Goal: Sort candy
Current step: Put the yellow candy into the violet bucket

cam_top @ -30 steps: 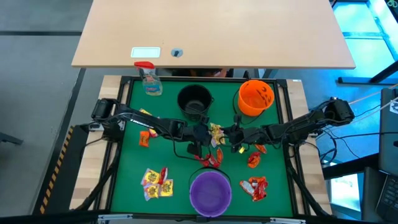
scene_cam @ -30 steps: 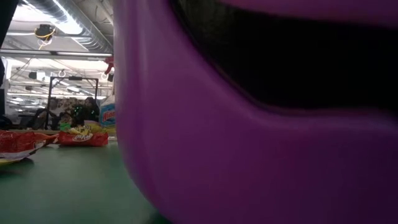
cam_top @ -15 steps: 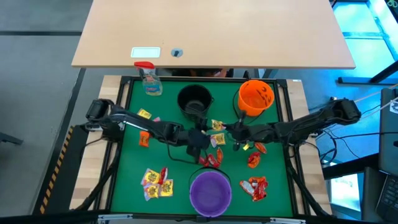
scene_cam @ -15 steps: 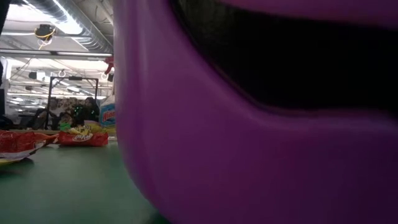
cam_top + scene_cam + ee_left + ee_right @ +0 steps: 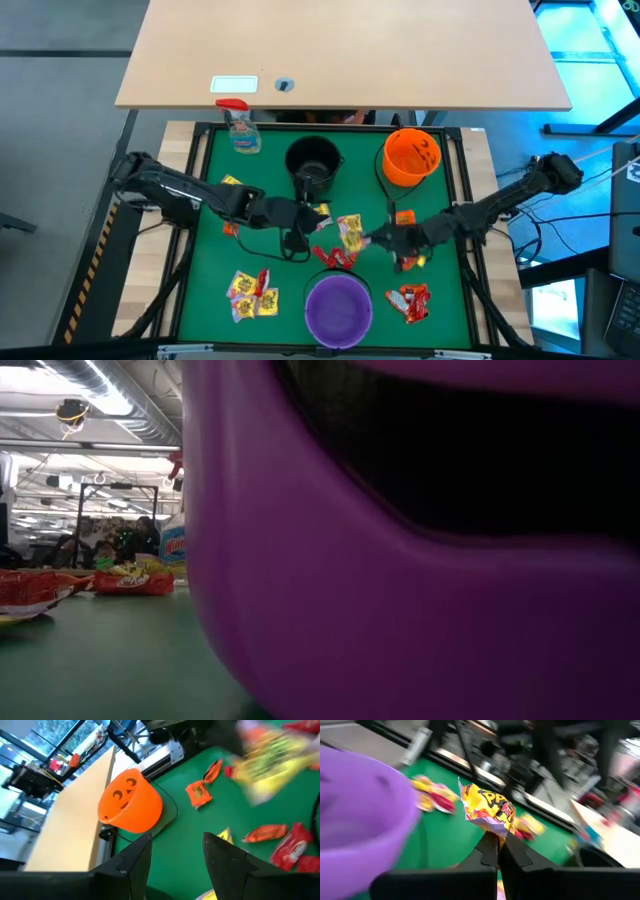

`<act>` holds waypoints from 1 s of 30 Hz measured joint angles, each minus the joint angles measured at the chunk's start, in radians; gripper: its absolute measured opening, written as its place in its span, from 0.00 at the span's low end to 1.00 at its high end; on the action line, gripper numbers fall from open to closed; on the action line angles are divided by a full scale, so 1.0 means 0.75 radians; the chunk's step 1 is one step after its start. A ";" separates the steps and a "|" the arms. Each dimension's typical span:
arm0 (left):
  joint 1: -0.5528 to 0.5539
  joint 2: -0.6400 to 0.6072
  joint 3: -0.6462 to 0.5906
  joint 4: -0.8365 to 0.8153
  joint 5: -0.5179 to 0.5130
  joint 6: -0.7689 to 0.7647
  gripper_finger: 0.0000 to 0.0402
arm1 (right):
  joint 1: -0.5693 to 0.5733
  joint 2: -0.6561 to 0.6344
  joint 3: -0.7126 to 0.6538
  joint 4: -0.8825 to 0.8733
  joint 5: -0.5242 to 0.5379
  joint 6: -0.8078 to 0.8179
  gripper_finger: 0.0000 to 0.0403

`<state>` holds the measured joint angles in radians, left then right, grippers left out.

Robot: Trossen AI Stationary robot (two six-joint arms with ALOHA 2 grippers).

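The left gripper [image 5: 303, 213] hangs over the green mat just below the black bucket [image 5: 313, 161], fingers apart and holding nothing. A yellow candy [image 5: 350, 230] lies beside it. The right gripper [image 5: 496, 841], right of the purple bowl [image 5: 338, 309], pinches a yellow candy packet [image 5: 489, 811]

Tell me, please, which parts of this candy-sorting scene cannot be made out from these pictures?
- Low view: the purple bowl fills the picture, hiding both arms and most candy.
- High view: the black bucket is too dark to see inside.
- Left wrist view: a yellow packet is too blurred to read.
- Right wrist view: the room behind the held yellow candy is smeared.
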<state>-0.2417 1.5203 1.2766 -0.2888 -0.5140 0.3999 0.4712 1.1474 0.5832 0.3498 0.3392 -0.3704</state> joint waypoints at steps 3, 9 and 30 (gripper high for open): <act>0.016 -0.005 0.000 -0.002 0.093 -0.043 0.42 | 0.101 0.026 0.089 -0.055 0.010 0.004 0.00; 0.067 -0.004 -0.077 0.034 0.194 -0.123 0.42 | 0.223 0.183 0.233 -0.118 0.012 0.060 0.00; 0.112 -0.003 -0.254 0.271 0.330 -0.278 0.42 | 0.297 0.535 0.429 -0.110 -0.035 0.286 0.10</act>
<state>-0.1574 1.5181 1.0859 -0.0853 -0.2665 0.1913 0.6937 1.5490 0.9051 0.2672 0.3126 -0.1559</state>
